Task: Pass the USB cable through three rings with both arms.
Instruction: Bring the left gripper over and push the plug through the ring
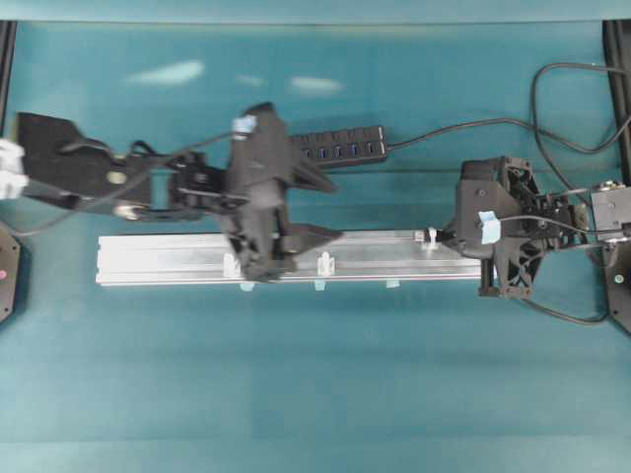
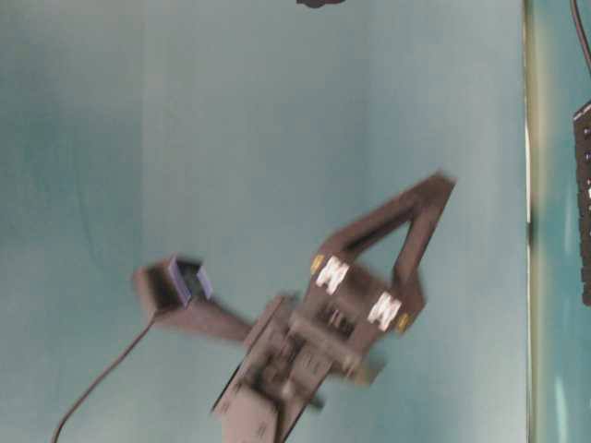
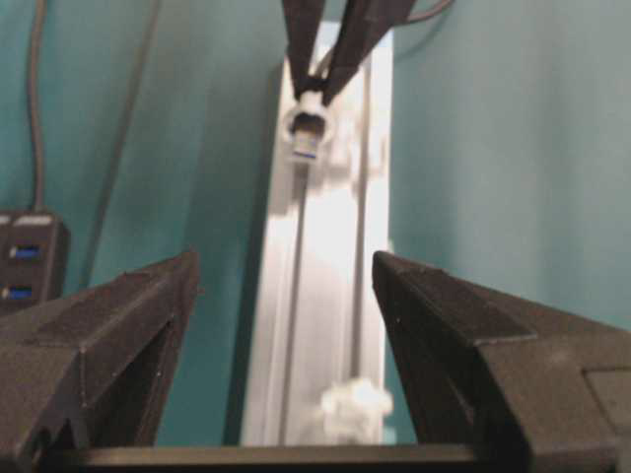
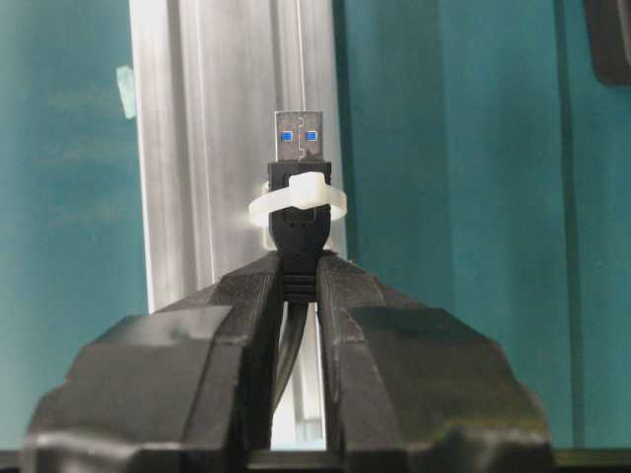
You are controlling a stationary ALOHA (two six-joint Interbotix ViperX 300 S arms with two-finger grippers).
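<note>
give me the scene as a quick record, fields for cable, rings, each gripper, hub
cable: USB plug poked through the first ring, metal tip out the far side
rings: three on the silver rail; middle ring and far ring not yet threaded
right gripper: fingers shut on the plug's rear, just behind the first ring
left gripper: fingers open, over the rail, facing the plug
hub: black multi-port hub on the table beyond the rail

Black USB cable (image 4: 299, 222) with a blue-insert metal tip; white ring (image 4: 296, 205); silver rail (image 1: 177, 258); teal table (image 1: 315, 394).
</note>
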